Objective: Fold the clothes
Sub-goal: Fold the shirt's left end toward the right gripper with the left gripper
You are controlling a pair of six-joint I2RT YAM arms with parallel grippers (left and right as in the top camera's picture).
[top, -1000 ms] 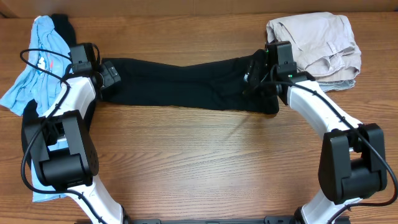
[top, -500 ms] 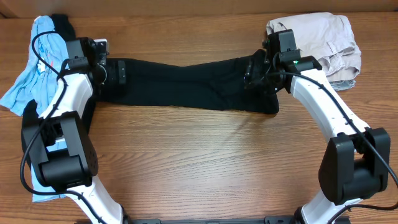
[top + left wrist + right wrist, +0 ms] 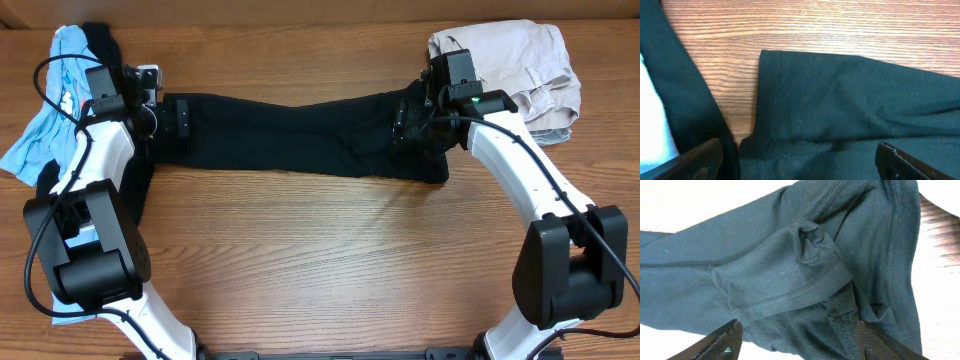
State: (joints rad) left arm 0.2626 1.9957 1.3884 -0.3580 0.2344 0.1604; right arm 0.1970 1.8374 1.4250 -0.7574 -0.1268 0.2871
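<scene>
Across the table (image 3: 330, 250), black shirt (image 3: 300, 135) left-to-right

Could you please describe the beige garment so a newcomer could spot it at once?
Look to the wooden table's far right corner, beside the right pincer. There lies the beige garment, a folded bundle; it alone is pale tan, while its neighbour, the black shirt, stretches across the middle.

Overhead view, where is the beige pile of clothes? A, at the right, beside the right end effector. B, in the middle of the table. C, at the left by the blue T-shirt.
A: the beige pile lies at the back right of the table, next to the right end effector.
</scene>
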